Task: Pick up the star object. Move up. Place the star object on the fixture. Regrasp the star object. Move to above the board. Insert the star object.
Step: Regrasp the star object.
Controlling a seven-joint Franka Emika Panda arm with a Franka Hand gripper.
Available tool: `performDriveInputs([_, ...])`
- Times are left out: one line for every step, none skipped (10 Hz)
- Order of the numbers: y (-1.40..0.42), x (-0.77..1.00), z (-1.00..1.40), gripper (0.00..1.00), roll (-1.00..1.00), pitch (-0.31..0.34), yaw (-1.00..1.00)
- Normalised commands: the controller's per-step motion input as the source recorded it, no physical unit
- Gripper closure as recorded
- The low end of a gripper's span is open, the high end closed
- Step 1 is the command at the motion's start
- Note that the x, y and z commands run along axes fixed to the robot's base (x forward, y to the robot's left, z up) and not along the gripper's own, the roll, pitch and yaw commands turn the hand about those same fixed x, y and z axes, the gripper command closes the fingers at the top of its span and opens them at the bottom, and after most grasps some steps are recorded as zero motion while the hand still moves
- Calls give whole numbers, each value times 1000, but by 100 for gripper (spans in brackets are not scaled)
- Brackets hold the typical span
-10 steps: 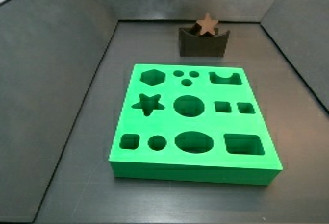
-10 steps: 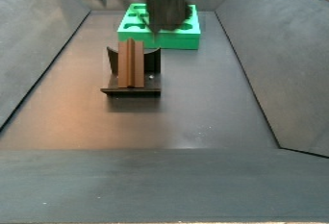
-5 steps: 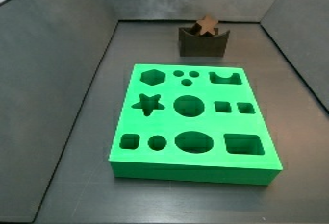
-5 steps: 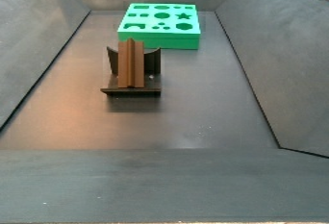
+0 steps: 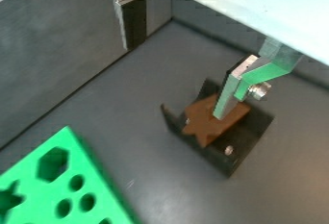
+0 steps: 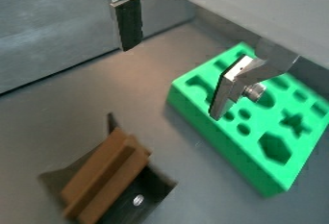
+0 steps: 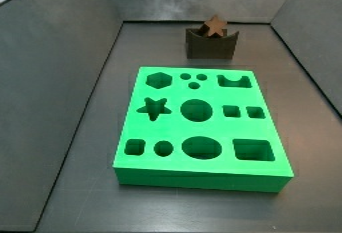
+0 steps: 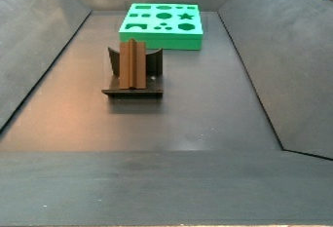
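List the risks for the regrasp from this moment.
The hand is open and high above the floor, holding nothing. The star object stands on edge in the fixture, so a slightly off-centre descent may knock it over. Its points might make the fingers close unevenly.

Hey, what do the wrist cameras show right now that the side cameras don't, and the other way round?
Wrist cameras only: a clear view of the hand, open and empty, its fingers spread above the floor near the fixture. Side cameras only: the whole board with every cutout; only the hand's fingertips are seen there, at the top edge. Both: the star object resting on the fixture, apart from the board.
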Motion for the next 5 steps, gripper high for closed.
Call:
performDriveInputs([-21, -22, -1, 0, 1000, 5, 28])
performDriveInputs([-19, -18, 0, 0, 1000, 2, 29])
performDriveInputs([-17, -20, 0, 0, 1000, 1, 30])
performDriveInputs([-16, -17, 4, 0, 1000, 2, 31])
performDriveInputs([-19, -6, 9, 0, 1000, 7, 33])
